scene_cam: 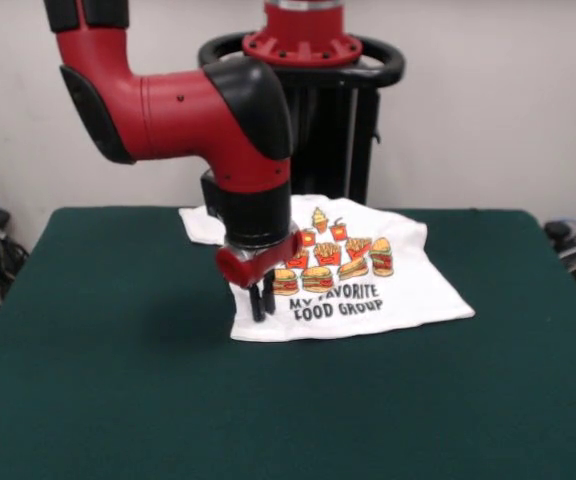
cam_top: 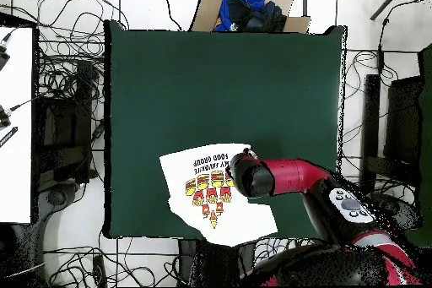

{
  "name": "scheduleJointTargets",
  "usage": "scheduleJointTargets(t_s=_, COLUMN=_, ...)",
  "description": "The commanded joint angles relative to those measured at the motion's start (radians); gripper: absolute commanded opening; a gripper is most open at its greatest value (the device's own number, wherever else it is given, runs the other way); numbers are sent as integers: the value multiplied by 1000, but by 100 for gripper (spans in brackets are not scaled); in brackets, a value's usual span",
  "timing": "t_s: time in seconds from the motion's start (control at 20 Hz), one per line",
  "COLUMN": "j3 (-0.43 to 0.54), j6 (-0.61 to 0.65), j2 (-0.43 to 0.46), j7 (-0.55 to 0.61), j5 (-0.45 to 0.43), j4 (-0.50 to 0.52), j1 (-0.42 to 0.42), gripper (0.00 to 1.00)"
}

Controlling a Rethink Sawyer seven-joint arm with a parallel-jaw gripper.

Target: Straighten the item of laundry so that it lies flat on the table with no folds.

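Note:
The white T-shirt [scene_cam: 368, 290] with burgers, fries, drinks and the text "MY FAVORITE FOOD GROUP" lies on the dark green table [scene_cam: 118, 380], near the far edge by the pedestal. It is mostly spread out, with its far left part bunched behind the arm. My gripper [scene_cam: 262, 304] points straight down at the shirt's near left corner, with its fingers close together on the fabric. In the overhead view the shirt [cam_top: 202, 185] lies at the table's [cam_top: 219, 82] lower edge. There the red arm [cam_top: 287, 175] covers the gripper.
The robot's black pedestal [scene_cam: 313, 90] stands right behind the shirt. An open cardboard box with blue cloth [cam_top: 249, 10] sits beyond the table's far edge in the overhead view. Cables lie on the floor around the table.

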Motion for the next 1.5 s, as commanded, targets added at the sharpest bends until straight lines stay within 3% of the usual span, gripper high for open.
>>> scheduleJointTargets(t_s=0.05, j3=12, j6=-16, j2=42, j7=141, j5=24, j4=-95, j1=-27, gripper=0)
scheduleJointTargets(t_s=0.7, j3=21, j6=-2, j2=-13, j7=90, j5=-12, j4=-98, j1=-41, gripper=0)
scheduleJointTargets(t_s=1.5, j3=34, j6=-65, j2=23, j7=90, j5=-40, j4=-177, j1=-59, gripper=0)
